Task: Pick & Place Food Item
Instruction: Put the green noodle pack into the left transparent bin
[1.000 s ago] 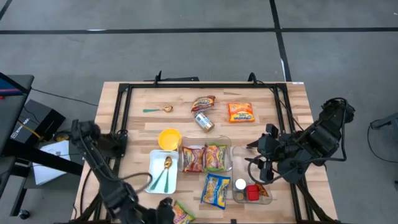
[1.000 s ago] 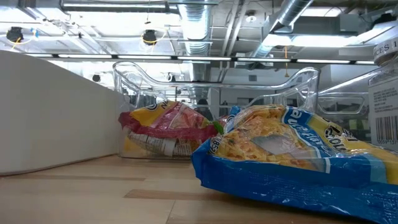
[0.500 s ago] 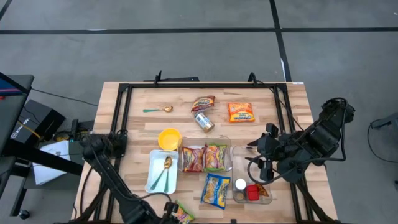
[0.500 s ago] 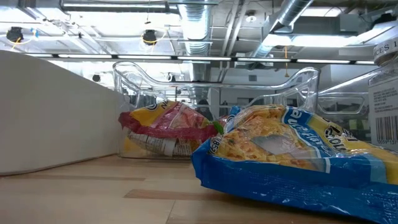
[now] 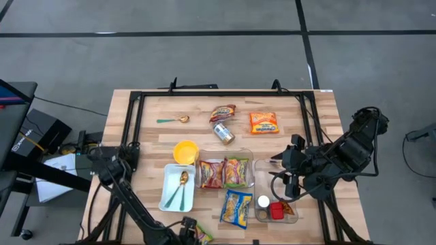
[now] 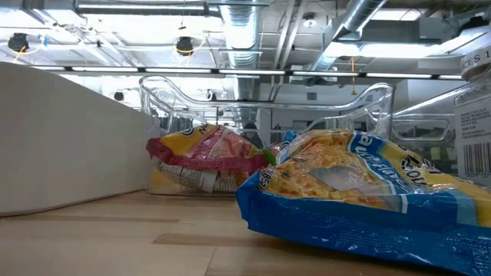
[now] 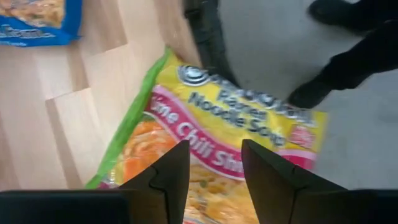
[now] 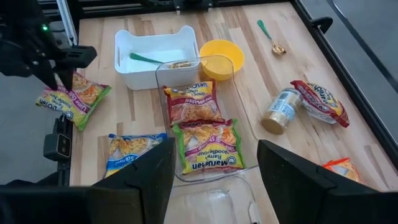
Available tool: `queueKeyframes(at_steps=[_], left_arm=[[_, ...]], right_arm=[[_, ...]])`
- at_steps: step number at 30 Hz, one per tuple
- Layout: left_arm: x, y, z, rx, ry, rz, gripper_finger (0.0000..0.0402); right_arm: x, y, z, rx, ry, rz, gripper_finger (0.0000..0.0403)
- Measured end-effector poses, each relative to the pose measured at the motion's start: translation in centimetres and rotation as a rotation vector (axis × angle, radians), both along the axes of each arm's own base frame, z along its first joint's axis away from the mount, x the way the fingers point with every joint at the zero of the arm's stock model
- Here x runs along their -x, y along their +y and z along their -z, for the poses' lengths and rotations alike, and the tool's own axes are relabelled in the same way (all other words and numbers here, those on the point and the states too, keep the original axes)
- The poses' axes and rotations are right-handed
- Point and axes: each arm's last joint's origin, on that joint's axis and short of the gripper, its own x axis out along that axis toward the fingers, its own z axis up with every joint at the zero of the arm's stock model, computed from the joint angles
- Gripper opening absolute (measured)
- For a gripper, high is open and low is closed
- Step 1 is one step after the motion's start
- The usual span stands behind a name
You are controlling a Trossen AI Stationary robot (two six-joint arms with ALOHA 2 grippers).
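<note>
A yellow-green-pink lime chili ramen packet (image 7: 230,137) lies at the table's near edge, left of centre, partly hanging out over the black frame and the floor. It also shows in the high view (image 5: 200,235) and in the right wrist view (image 8: 71,96). My left gripper (image 7: 214,180) is open right above the packet, pointing down, one finger over each side of its middle; it also shows in the high view (image 5: 188,227). My right gripper (image 8: 214,186) is open and empty, held above the table's right side (image 5: 283,178). My left gripper: its open fingers (image 7: 168,177) stand over the packet's printed face (image 7: 214,146) from above. I cannot tell whether they touch it. The packet lies flat, its outer end past the table's edge.
A clear container (image 5: 225,158) holds two ramen packets; a blue packet (image 5: 236,207) lies near it. A white tray (image 5: 167,197), yellow bowl (image 5: 185,151), can (image 5: 223,133), two far packets (image 5: 263,122) and a second clear container (image 5: 260,204) are around. A person's dark shoes (image 7: 348,56) stand beyond the near edge.
My left arm has changed its pose: its rear links have swung in toward the table, and its gripper has come down a good way, staying over the lime chili packet. The packet and my right arm have kept still.
</note>
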Motion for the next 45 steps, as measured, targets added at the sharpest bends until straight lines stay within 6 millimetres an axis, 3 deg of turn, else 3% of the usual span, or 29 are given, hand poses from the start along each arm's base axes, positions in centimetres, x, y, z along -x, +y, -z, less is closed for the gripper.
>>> queueKeyframes(at_steps=[12,29,45], left_arm=[[0.6,0.0,1.8,-0.003,0.01,0.012,0.0168],[-0.4,1.7,2.0,-0.085,0.005,-0.053,0.0108],[-1.6,2.6,3.3,-0.001,-0.021,-0.123,0.0118]], right_arm=[[0.0,0.0,0.0,0.0,0.002,0.002,0.022],[0.0,0.0,0.0,-0.001,0.002,0.002,0.022],[0.0,0.1,-0.1,-0.021,-0.01,0.004,0.022]])
